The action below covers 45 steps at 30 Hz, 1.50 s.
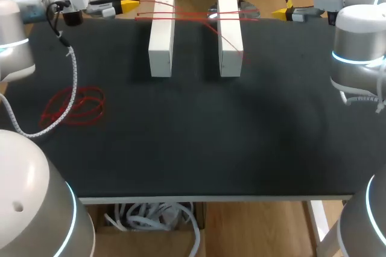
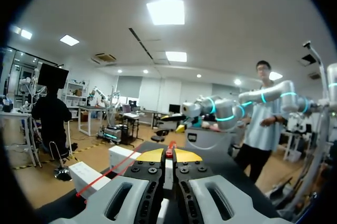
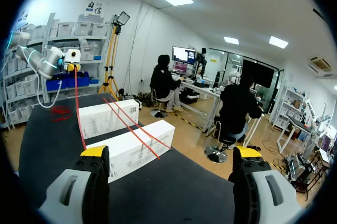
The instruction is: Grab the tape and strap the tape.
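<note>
While the left gripper (image 2: 169, 154) at the far left seems to pinch one end of the red tape (image 3: 130, 128), that tape lies across two white blocks (image 1: 161, 40). At the far right, the right gripper (image 3: 171, 153) stands spread wide.

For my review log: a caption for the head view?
A red strap held by the left end effector runs across two white blocks; right end effector open.

Left tool (image 2: 168, 154) is pinched on red tape (image 2: 105, 174) at the far left; right tool (image 3: 170, 152), far right, is spread wide.
</note>
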{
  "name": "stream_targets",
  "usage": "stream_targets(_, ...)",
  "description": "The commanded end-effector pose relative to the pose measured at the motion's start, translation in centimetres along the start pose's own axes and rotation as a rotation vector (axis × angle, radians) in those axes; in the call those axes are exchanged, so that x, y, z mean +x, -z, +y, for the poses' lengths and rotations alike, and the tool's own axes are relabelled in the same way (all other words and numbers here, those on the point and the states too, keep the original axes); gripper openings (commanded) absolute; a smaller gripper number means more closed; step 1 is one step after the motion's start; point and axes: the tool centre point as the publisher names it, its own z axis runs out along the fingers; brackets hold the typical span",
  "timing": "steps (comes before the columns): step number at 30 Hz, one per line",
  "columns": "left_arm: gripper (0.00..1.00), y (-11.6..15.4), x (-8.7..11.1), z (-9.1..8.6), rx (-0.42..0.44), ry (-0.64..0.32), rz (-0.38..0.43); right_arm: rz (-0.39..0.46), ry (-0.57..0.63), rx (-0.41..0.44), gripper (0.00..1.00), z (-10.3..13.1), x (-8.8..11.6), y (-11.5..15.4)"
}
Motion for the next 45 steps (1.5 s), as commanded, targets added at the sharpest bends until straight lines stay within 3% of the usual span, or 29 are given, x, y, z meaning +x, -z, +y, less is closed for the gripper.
stream_targets(1,0.00,-0.1,0.5,-0.1,0.000,-0.003,-0.100,0.002,0.000,0.002,1.00,0.0,-0.1,0.0)
stream_targets(19,0.00,-0.1,0.5,-0.1,0.000,-0.003,-0.100,0.002,0.000,0.002,1.00,0.0,-0.1,0.0)
stream_targets(26,0.00,-0.2,1.5,-0.5,0.119,0.007,-0.037,0.002,0.000,0.002,1.00,0.0,-0.1,0.0)
stream_targets(45,0.00,-0.7,5.4,-2.7,0.286,0.027,0.039,0.002,0.000,0.002,1.00,0.0,-0.1,0.0)
